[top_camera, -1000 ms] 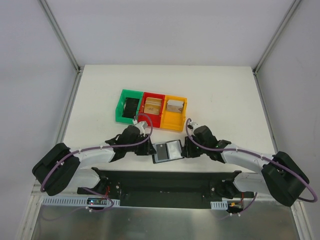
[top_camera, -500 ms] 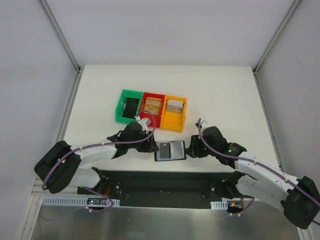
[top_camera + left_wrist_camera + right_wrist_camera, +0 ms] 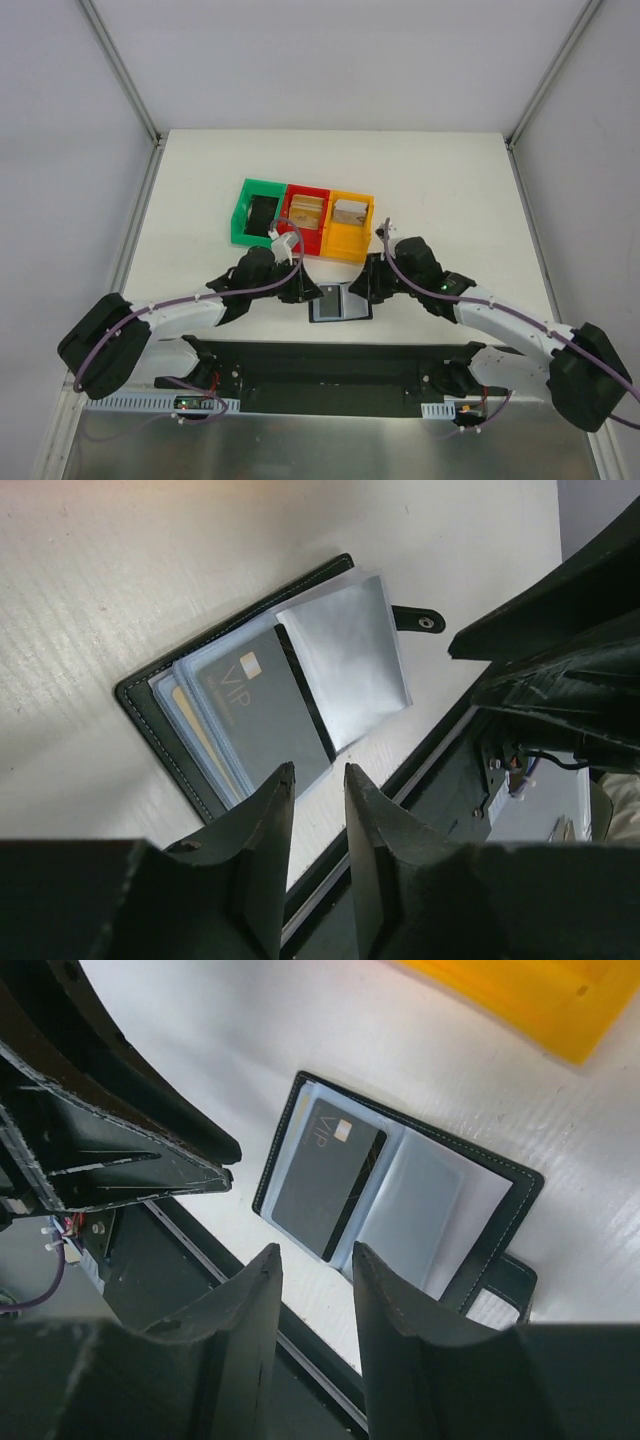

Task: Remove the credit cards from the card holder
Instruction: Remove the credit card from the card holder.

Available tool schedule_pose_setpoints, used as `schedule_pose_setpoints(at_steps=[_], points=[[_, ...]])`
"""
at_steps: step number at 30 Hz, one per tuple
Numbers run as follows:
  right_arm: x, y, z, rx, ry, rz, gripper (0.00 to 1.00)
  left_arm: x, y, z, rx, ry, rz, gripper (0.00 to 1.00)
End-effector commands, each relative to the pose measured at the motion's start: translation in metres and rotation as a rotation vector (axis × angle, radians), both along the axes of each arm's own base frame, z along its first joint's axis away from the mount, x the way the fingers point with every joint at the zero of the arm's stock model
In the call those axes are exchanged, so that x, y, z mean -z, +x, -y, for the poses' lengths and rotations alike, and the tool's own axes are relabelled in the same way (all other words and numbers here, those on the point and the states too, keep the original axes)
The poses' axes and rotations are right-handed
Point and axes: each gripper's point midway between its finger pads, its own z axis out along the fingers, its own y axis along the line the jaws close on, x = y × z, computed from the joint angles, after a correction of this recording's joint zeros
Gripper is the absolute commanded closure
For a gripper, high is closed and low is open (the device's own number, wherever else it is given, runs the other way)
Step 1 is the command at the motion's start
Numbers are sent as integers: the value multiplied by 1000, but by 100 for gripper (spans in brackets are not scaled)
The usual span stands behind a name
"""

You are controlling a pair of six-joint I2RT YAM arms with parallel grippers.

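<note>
Reaching inward from either side, the left arm [image 3: 180,312] and right arm [image 3: 500,315] lie low over the white table [image 3: 450,180], elbows out, wrists nearly meeting. Behind them stand three bins in a row: green [image 3: 240,215], red [image 3: 308,189], orange [image 3: 345,246]. One black card holder [image 3: 338,303] lies open near the table's front edge. The left gripper [image 3: 317,772] and right gripper [image 3: 315,1252] hover beside it, fingers slightly parted, holding nothing. One dark VIP card [image 3: 265,705] sits sleeved; one tan card [image 3: 200,730] peeks beneath.
</note>
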Motion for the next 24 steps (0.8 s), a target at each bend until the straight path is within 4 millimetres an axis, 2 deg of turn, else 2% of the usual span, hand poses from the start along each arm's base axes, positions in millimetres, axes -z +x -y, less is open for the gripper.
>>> schedule_pose_setpoints(at_steps=[1,18,24], points=[[-1,6,-21,-19,110,-28,63,0,0,13,16,-69,-23,76],[43,9,-29,-18,68,-132,60,42,2,6,-26,27,-97,83],[49,9,-34,-23,87,-154,60,49,2,3,-38,46,-104,84]])
